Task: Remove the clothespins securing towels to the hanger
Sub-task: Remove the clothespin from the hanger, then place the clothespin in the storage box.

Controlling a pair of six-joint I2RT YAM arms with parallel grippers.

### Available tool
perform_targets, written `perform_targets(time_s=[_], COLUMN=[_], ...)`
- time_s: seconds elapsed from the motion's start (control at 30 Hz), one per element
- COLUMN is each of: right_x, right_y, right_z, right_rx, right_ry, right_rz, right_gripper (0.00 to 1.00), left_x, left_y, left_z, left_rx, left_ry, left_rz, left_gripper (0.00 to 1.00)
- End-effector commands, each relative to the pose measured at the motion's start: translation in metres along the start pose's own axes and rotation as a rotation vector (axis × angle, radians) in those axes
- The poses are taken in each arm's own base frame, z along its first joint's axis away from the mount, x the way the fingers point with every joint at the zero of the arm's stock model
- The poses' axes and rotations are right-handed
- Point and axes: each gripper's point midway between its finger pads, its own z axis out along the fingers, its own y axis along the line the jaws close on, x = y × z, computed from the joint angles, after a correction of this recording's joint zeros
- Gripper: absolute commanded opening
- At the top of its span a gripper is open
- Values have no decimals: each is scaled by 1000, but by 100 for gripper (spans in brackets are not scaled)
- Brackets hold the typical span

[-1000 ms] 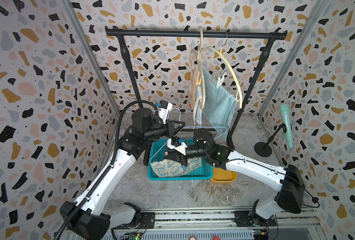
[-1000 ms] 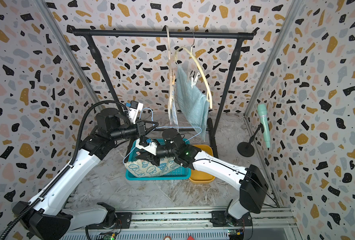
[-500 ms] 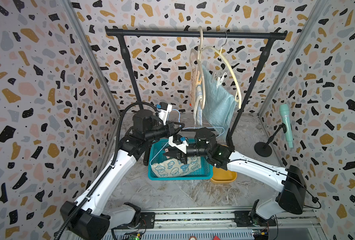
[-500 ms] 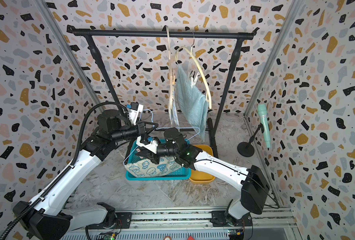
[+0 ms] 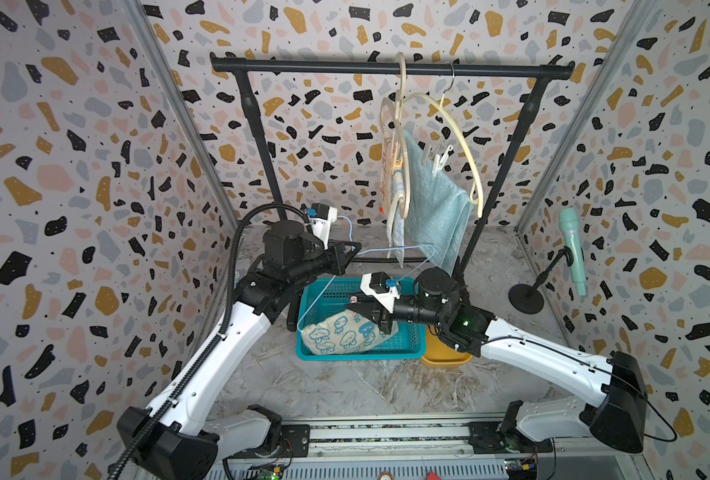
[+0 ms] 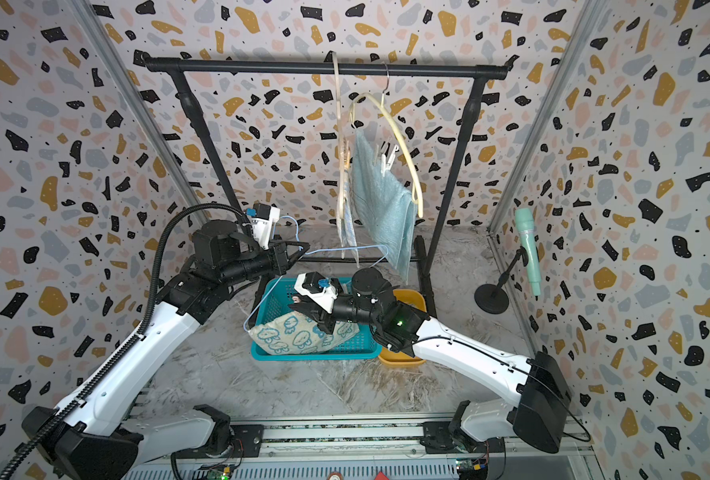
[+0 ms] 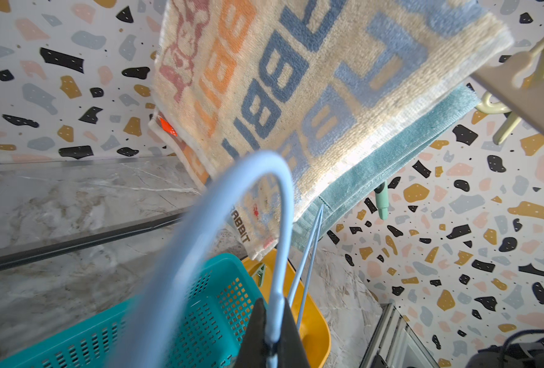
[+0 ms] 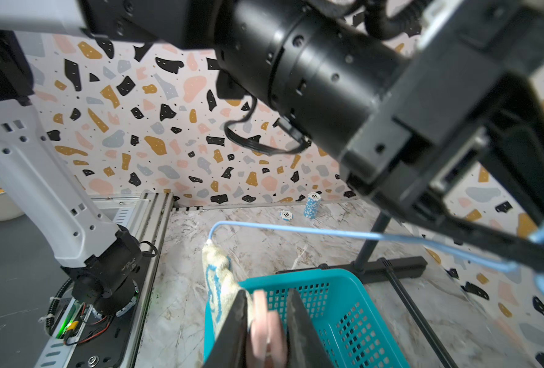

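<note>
R claw (image 8: 267, 294) pinching pink peg (image 8: 262, 329), above teal basket (image 8: 334, 306).

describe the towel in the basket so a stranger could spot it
Find the black clothes rail at the back; in front of it, a teal basket sits on the floor. The towel lies bunched in that basket's near side. It alone is cream with blue cartoon animals, while the plain light-blue towel and the lettered towel hang from the rail.
</note>
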Motion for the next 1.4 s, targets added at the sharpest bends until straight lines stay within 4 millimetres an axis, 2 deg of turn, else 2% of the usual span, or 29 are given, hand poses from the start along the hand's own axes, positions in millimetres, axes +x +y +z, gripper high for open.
perform_targets(time_s=[0.0, 0.17, 0.53, 0.87, 1.1, 1.37], right_x=[-5, 17, 81, 156, 188, 216], right_y=[-21, -38, -73, -112, -118, -122], right_z=[-21, -50, -125, -185, -206, -218], right_rx=[159, 314, 616, 941, 1036, 1097], right_ry=[-19, 10, 96, 236, 257, 293], right_rz=[48, 139, 331, 530, 596, 633], right_gripper=[0, 0, 0, 0, 0, 0], left_x=[-20, -27, -37, -47, -48, -50], left_y=[-6, -4, -1, -4, -6, -8], left_z=[-11, -14, -17, -24, -24, -28], left_rx=[-24, -46, -93, -108, -101, -99], left_ry=[-83, -115, -133, -163, -164, -176], left_rz=[60, 74, 115, 152, 161, 170], left_gripper=[0, 0, 0, 0, 0, 0])
